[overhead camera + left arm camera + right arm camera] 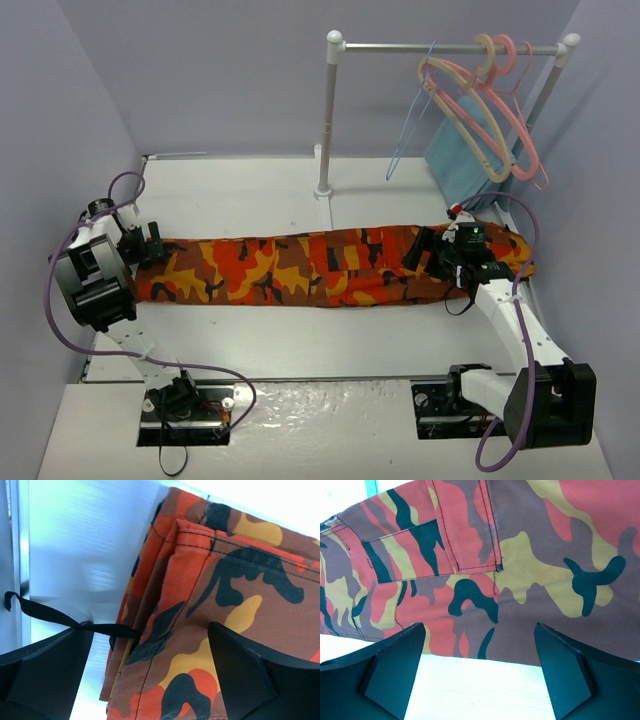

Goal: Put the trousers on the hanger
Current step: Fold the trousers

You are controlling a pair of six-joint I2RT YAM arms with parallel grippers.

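Note:
The camouflage trousers (pixel 300 268) lie folded lengthwise and flat across the table from left to right. My left gripper (pixel 153 246) is open over their left end; in the left wrist view (pixel 150 672) the folded fabric (pixel 210 585) lies between the spread fingers, and a black cord (pixel 50 616) trails from it. My right gripper (pixel 425 252) is open at the right part; in the right wrist view (pixel 480 677) the trousers' edge (pixel 520 580) runs between the fingers. The light-blue wire hanger (pixel 410 130) hangs on the rail at the back.
A white rack (pixel 325 120) stands at the back with a rail (pixel 400 46). A tan wooden hanger (pixel 462 105), a pink hanger (pixel 520 125) and a teal cloth (pixel 455 160) hang at its right end. Grey walls close in left and right.

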